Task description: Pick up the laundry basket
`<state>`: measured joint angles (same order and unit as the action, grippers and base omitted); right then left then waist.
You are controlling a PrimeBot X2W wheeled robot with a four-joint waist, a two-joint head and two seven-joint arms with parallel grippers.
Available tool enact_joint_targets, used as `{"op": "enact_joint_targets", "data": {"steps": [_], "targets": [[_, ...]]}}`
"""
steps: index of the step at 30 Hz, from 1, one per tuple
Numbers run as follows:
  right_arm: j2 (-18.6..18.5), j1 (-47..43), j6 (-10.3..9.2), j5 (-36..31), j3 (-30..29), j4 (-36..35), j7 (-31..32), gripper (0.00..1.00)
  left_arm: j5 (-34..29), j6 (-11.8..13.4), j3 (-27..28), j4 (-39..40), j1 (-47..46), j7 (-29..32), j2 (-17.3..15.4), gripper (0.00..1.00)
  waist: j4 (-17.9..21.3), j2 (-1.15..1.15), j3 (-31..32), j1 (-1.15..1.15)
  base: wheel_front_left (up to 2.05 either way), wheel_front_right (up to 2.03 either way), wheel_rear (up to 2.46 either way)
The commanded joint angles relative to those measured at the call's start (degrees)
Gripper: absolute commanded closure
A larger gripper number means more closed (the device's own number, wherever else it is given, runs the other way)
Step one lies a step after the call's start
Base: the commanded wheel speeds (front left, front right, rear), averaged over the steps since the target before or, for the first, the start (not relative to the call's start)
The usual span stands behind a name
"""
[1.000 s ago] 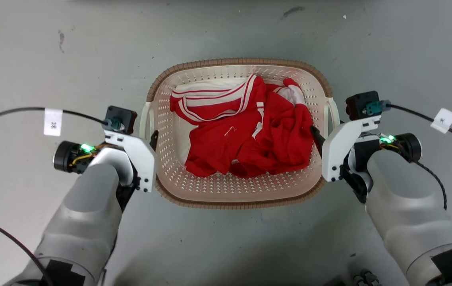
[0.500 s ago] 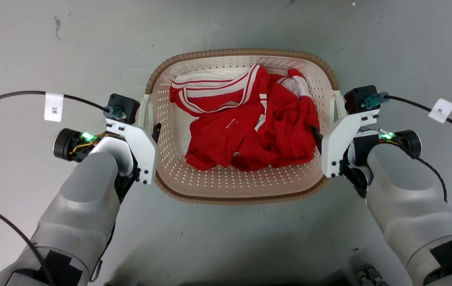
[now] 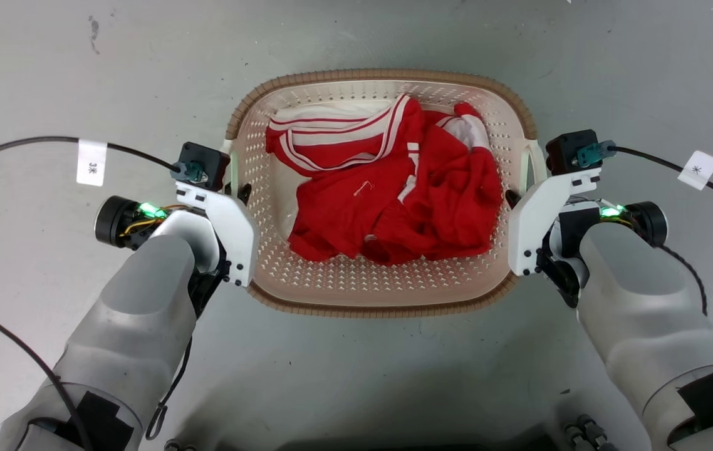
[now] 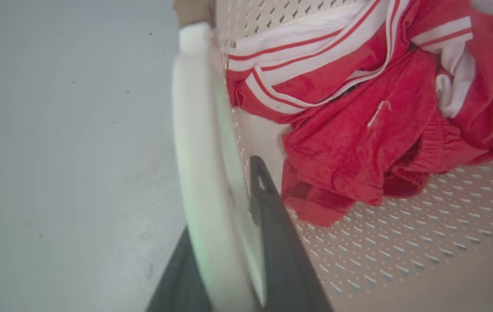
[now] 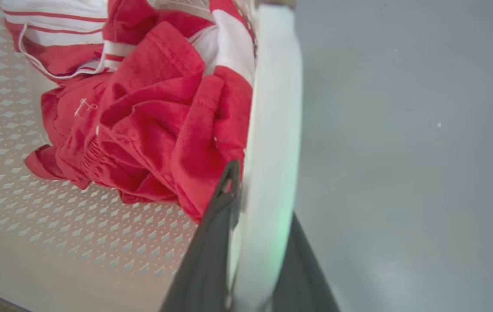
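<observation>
Nearest, two pale forearms reach in from the left and right over the grey floor (image 3: 356,376). Between them is the laundry basket (image 3: 381,308), its brown rim toward the robot. The left end effector (image 3: 239,191) is clamped on the white left handle (image 4: 194,130), one dark finger (image 4: 272,225) inside the perforated wall and one outside. The right end effector (image 3: 513,199) grips the right handle (image 5: 272,130) the same way. Farther in, crumpled red and white clothes (image 3: 394,200) lie in the basket, reaching toward its far wall.
</observation>
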<state>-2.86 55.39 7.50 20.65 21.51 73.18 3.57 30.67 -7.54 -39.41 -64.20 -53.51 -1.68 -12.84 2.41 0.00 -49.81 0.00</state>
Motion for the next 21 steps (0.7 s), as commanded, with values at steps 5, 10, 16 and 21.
{"op": "enact_joint_targets", "data": {"steps": [5,10,16,21], "targets": [[-0.2,0.8,-0.02,-1.2,-0.1,0.4,0.1,1.0,2.3,0.1,-3.1,0.9,-0.3,0.5,-0.8,1.0,-0.2,0.0,0.9,0.0,0.0,0.0,0.0],[-0.1,-0.7,-0.02,-2.6,-0.8,0.6,1.5,1.0,5.8,0.1,-6.3,2.0,1.7,2.1,-0.9,1.0,-0.1,0.0,4.4,0.0,0.0,0.0,0.0],[-0.2,-3.1,-0.02,-6.7,-2.1,0.7,7.8,1.0,11.4,0.0,-10.3,4.1,4.1,5.7,-2.3,1.0,0.3,0.0,11.7,0.0,0.0,0.0,0.0],[-0.4,-5.8,-0.05,-10.8,-3.0,0.7,13.6,1.0,16.3,0.0,-14.7,6.0,7.5,12.1,-3.6,1.0,0.2,0.0,19.1,0.0,0.0,0.0,0.0]]}}
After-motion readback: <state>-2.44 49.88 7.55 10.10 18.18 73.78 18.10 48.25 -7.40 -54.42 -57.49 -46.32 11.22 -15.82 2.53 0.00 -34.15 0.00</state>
